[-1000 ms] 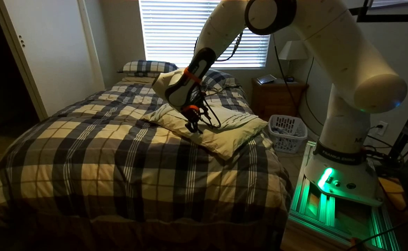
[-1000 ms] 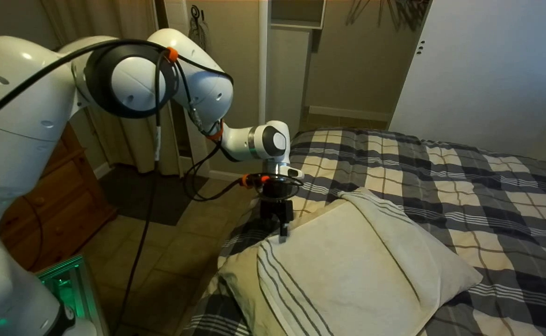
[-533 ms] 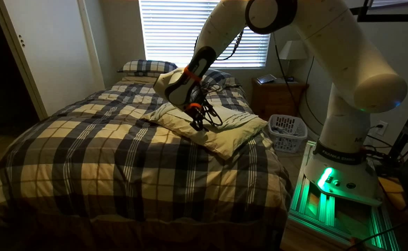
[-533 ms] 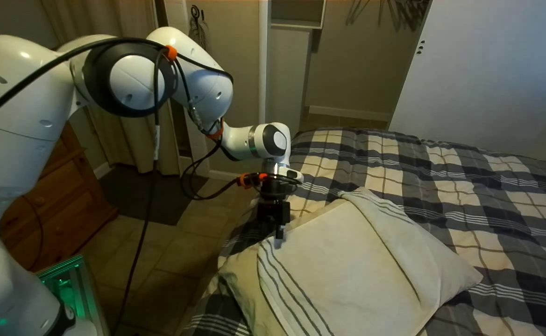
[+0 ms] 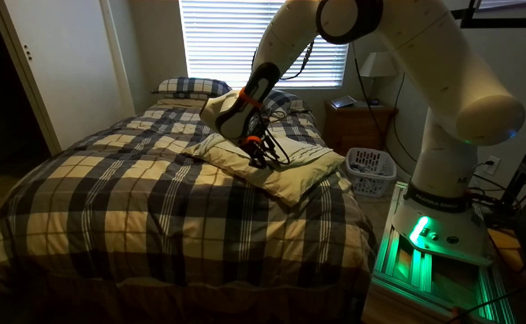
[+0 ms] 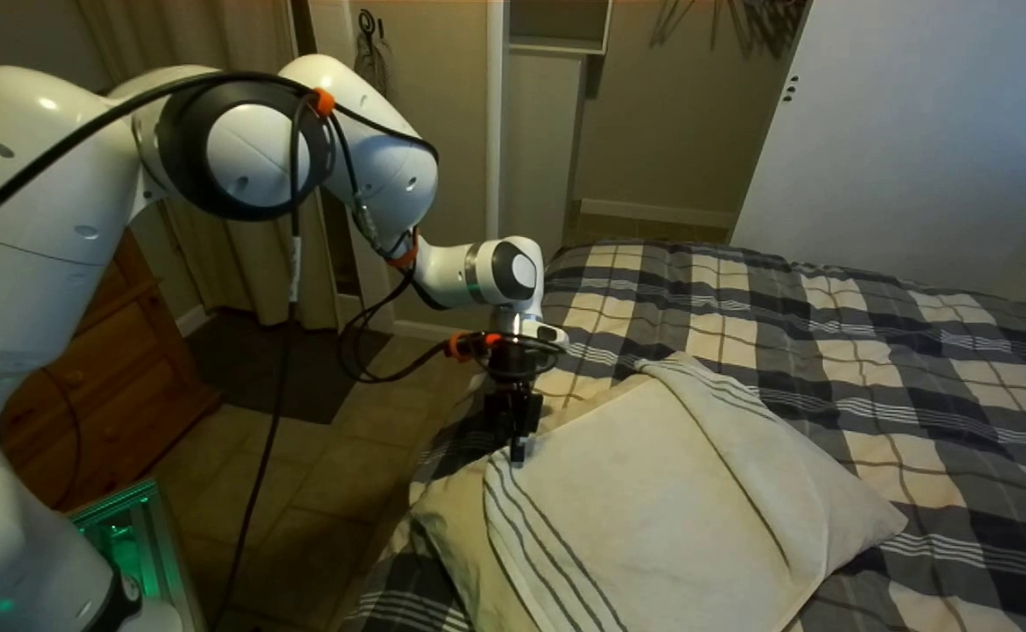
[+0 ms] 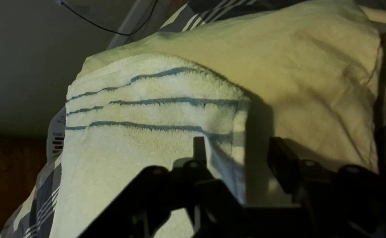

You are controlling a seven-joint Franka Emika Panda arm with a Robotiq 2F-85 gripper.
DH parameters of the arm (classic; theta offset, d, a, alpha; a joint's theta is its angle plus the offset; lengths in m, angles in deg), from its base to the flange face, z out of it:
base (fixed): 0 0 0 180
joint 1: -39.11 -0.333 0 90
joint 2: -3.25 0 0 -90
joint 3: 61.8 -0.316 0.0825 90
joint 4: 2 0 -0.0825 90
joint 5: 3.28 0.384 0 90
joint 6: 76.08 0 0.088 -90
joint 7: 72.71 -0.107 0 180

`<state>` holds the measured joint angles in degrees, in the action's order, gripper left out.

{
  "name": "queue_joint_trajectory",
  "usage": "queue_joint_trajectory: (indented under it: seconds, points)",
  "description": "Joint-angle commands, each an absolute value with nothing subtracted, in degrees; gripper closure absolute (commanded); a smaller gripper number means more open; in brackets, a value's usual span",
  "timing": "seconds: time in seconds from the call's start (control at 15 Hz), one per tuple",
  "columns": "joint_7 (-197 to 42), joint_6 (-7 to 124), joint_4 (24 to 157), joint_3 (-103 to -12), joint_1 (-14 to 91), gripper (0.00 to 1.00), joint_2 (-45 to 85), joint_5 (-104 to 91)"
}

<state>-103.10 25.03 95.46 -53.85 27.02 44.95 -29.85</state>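
The gripper (image 7: pixel 236 145) holds its fingers clearly apart, with the edge of a striped towel (image 7: pixel 130 152) running between them; it has hold of nothing, and contact with the fabric cannot be told. In the wrist view the towel spreads towards ten o'clock, the bare end of a pillow (image 7: pixel 315 66) towards one. The towel lies over the pillow, on the plaid bed (image 5: pixel 168 216). In an exterior view, a white basket (image 5: pixel 370 186) at three o'clock from the gripper contains something pale and crumpled (image 5: pixel 371 169); at two o'clock a nightstand (image 5: pixel 352 123) bears a lamp (image 5: pixel 377 66).
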Motion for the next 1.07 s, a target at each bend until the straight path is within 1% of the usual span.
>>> queue_joint_trajectory:
  seconds: [0.0,0.13,0.4,0.53,0.73,1.0]
  points:
    - [-102.98,25.78,97.30,-54.14,27.10,0.77,44.32,-30.70]
    - [-102.08,24.22,97.81,-54.19,27.25,0.92,43.63,-30.33]
    - [-101.46,19.84,98.51,-54.19,27.23,0.99,42.97,-30.35]
    - [-100.62,18.06,98.87,-54.42,27.29,0.94,42.97,-30.56]
    - [-99.14,16.04,99.35,-54.97,27.36,0.94,42.69,-30.56]
    - [-95.79,13.76,100.35,-56.59,27.20,0.95,42.18,-30.41]
